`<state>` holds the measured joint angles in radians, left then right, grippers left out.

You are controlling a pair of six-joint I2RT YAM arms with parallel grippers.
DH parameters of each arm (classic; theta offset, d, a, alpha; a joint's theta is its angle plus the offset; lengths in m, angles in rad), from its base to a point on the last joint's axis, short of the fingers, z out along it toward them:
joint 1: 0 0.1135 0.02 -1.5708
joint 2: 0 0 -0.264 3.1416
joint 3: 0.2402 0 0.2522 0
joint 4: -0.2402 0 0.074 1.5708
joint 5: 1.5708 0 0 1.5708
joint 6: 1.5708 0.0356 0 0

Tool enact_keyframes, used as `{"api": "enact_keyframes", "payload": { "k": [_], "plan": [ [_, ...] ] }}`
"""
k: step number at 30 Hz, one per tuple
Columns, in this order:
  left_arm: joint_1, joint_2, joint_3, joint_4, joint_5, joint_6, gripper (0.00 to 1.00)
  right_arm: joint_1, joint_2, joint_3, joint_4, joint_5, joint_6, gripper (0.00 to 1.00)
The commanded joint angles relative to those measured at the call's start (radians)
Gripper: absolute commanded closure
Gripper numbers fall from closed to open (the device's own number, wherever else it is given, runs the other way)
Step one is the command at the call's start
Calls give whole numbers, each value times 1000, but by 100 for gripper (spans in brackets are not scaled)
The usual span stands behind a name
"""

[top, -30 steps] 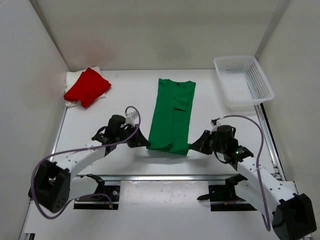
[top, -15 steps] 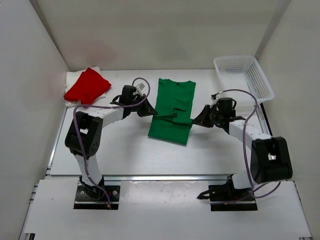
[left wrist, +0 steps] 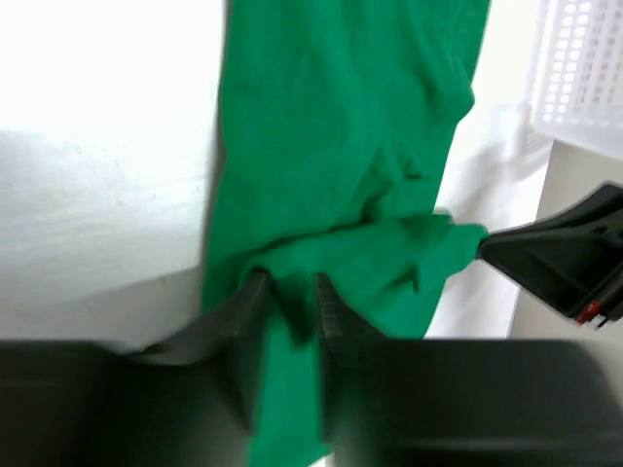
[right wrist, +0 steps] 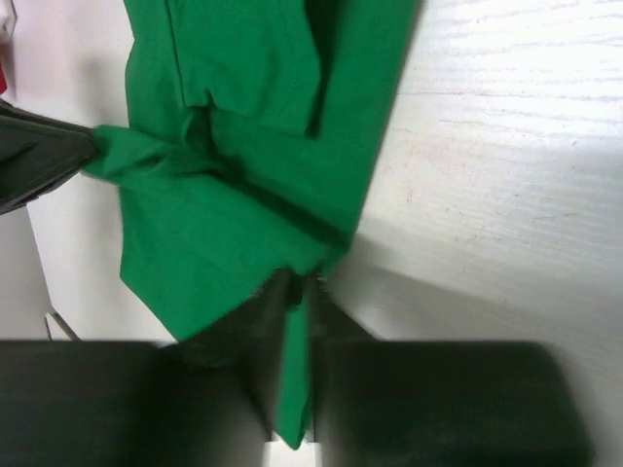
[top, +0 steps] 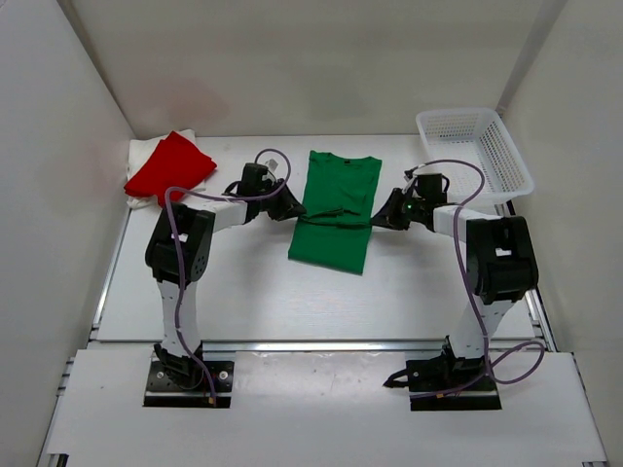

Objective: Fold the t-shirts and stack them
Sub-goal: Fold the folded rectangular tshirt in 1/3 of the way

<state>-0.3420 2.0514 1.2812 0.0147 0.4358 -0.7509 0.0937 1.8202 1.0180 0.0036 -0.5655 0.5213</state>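
The green shirt (top: 335,216) lay in the middle of the surface (top: 243,282). The left gripper (top: 289,211) pinched its left edge in narrow jaws. The right gripper (top: 382,218) pinched its right edge the same way.

Cream-white shirt (top: 142,156) mostly hidden under the red shirt (top: 169,167); basket (left wrist: 581,68) wholly inside the frame

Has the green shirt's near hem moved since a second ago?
Yes. The green shirt's near hem has been carried away from the arm bases, toward the collar and back wall.
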Motion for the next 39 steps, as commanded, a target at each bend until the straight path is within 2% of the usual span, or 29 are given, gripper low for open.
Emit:
{"api": "enact_keyframes", "payload": {
  "k": [1, 3, 4, 6, 8, 9, 11, 13, 16, 18, 20, 23, 26, 30, 34, 37, 39],
  "plan": [
    [24, -85, -39, 122, -5, -53, 57, -9, -7, 53, 53, -11, -4, 83],
    [44, -131, -83, 193, 15, -93, 47, -6, -30, 50, 47, -10, -6, 65],
    [49, -187, -136, 214, -3, -102, 47, -2, -60, 41, 49, 7, -10, 62],
    [38, -273, -212, 247, -35, -104, 59, 11, -111, 25, 19, 45, -29, 51],
    [-4, -371, -296, 240, -71, -79, 65, 30, -198, -39, 10, 105, -43, 49],
    [-14, -407, -321, 251, -71, -68, 67, 46, -220, -61, 12, 117, -46, 53],
    [-84, -441, -422, 266, -109, -53, 69, 84, -300, -134, 53, 141, -43, 70],
    [-117, -401, -456, 272, -118, -36, 73, 141, -321, -222, 81, 128, -37, 87],
    [-120, -300, -467, 266, -77, -24, 83, 233, -268, -252, 82, 144, -41, 96],
    [-100, -268, -509, 296, -75, -34, 95, 264, -225, -277, 108, 153, -30, 100],
    [-103, -270, -569, 336, -88, -47, 100, 276, -205, -308, 133, 156, -29, 100],
    [-109, -277, -643, 358, -78, -48, 100, 291, -185, -354, 138, 182, -27, 100],
    [-133, -324, -726, 361, -72, -42, 100, 319, -234, -447, 160, 197, -20, 100],
    [-187, -462, -883, 412, -54, -74, 99, 342, -344, -547, 112, 211, -43, 100],
    [-207, -629, -924, 346, -72, -62, 85, 340, -482, -587, 24, 196, -66, 99],
    [-167, -739, -898, 253, -65, -25, 64, 337, -611, -584, -51, 204, -81, 90],
    [-170, -795, -870, 136, -83, 56, 29, 311, -697, -610, -65, 196, -70, 80]
  ]
}}
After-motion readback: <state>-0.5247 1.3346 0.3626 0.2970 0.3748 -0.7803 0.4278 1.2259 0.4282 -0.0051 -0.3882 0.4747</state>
